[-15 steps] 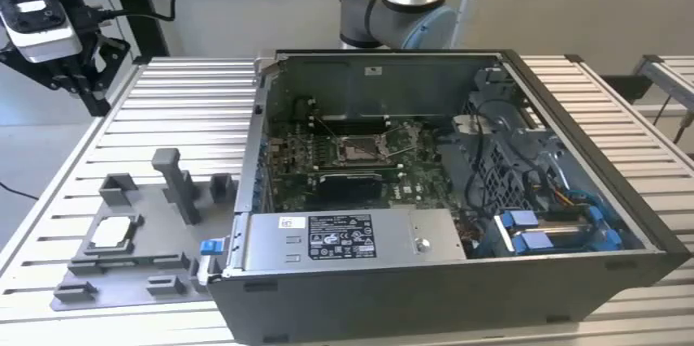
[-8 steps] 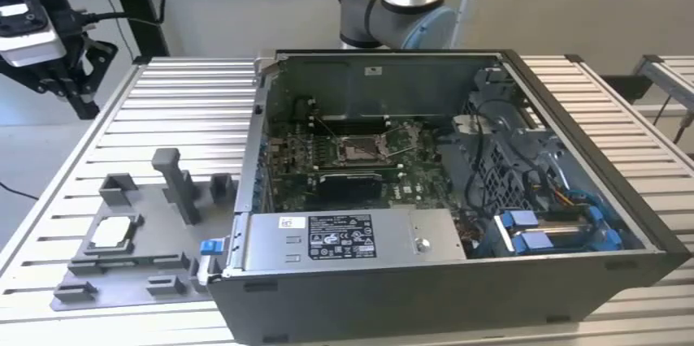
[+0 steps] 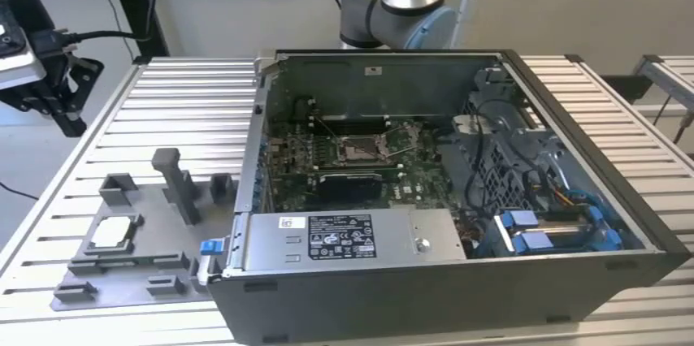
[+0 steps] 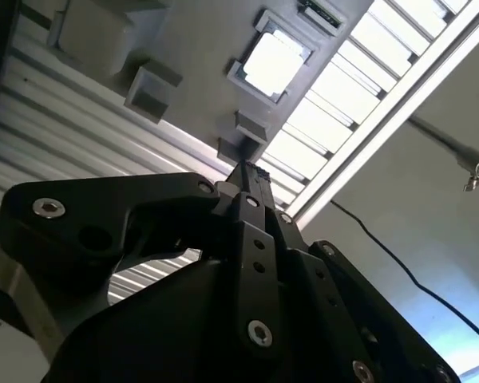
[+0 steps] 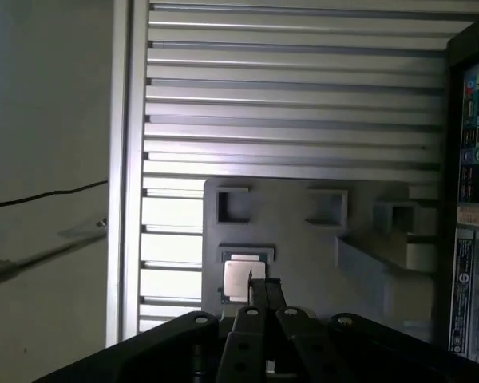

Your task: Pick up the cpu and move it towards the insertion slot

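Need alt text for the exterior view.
The cpu sits in a grey fixture on a slatted table, at the exterior view's left of an open computer case. The end effector hangs above the table, apart from the cpu; the insertion slot lies inside the case.

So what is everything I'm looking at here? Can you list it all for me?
cpu: one, silvery-white, lying in the grey fixture, at the exterior view's left.
grey fixture: one, grey plate with raised blocks, on the table beside the computer case.
computer case: one, dark grey, open on top, on the table.
insertion slot: one, metal frame with a dark centre, on the green board inside the case.
black recess: one, green-rimmed, next to the slot.
labelled box: one, silver, inside the case.
blue parts: several, inside the case, at the exterior view's right.
table: one, silvery, slatted.
robot arm: one, silver and blue-grey, behind the case.
gripper: one, black, above the table, apart from the cpu.
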`<act>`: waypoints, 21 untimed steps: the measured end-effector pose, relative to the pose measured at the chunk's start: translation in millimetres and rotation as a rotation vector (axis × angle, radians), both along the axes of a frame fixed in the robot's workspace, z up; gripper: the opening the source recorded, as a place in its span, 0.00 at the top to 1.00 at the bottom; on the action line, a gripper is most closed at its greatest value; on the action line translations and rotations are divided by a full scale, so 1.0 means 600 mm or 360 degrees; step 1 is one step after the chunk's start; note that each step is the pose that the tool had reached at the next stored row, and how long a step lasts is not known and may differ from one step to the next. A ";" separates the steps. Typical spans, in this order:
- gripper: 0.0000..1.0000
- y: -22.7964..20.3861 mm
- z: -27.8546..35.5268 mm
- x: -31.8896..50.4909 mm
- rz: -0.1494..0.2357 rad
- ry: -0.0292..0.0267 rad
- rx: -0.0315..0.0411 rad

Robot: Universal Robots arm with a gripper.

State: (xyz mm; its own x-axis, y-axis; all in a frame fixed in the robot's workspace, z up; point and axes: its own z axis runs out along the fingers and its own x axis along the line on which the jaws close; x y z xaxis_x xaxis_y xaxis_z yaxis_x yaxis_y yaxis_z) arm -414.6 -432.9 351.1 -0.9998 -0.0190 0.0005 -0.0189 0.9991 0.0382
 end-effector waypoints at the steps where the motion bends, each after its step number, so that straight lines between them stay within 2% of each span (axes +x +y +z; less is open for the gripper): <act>1: 1.00 -0.0012 -0.001 0.000 0.0000 -0.00003 0.0000; 7: 1.00 -0.0012 0.000 0.000 0.0001 0.00000 0.0000; 8: 0.00 -0.0012 0.000 0.000 0.0001 -0.00001 0.0000; 21: 0.00 -0.0012 0.000 0.000 0.0004 0.00000 0.0000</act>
